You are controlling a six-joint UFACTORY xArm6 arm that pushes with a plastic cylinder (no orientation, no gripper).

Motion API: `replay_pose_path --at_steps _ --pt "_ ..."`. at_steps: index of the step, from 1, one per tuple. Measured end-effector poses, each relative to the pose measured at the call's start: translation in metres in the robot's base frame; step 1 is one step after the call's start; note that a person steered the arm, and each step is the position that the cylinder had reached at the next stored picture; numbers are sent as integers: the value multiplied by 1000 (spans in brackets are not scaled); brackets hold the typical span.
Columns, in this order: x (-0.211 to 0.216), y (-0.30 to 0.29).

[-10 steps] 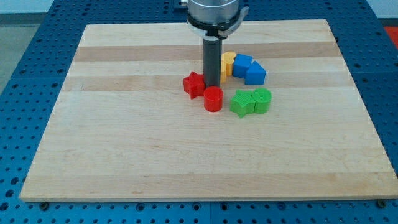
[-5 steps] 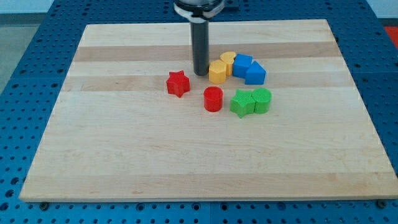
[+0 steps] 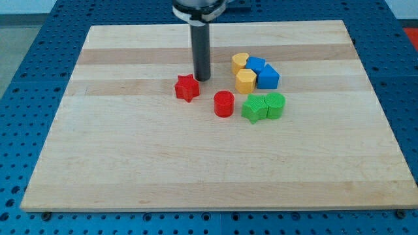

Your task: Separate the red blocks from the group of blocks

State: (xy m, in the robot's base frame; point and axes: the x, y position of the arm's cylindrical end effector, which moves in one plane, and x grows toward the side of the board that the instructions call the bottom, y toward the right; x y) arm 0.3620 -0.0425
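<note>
A red star block [image 3: 187,87] lies left of the group. A red cylinder [image 3: 224,104] lies below and right of it, just left of two green blocks [image 3: 253,108] [image 3: 275,104]. My tip [image 3: 202,79] stands just above and right of the red star, close to it but apart, and above-left of the red cylinder. A yellow hexagon block [image 3: 245,81] and a yellow rounded block [image 3: 240,62] sit beside two blue blocks [image 3: 255,66] [image 3: 268,78].
The wooden board [image 3: 130,163] lies on a blue perforated table [image 3: 26,78]. The coloured blocks cluster right of the board's centre.
My tip moved left, from beside the yellow hexagon to near the red star. The red star slid left earlier. The yellow hexagon now lies further right and lower, against the blue blocks.
</note>
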Motion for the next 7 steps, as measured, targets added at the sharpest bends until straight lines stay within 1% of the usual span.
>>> replay_pose_path --at_steps 1,2,3,5,6,7 --pt "0 -33" --pt "0 -52" --pt "11 -54" --pt "50 -52" --pt "77 -42" --pt "96 -17"
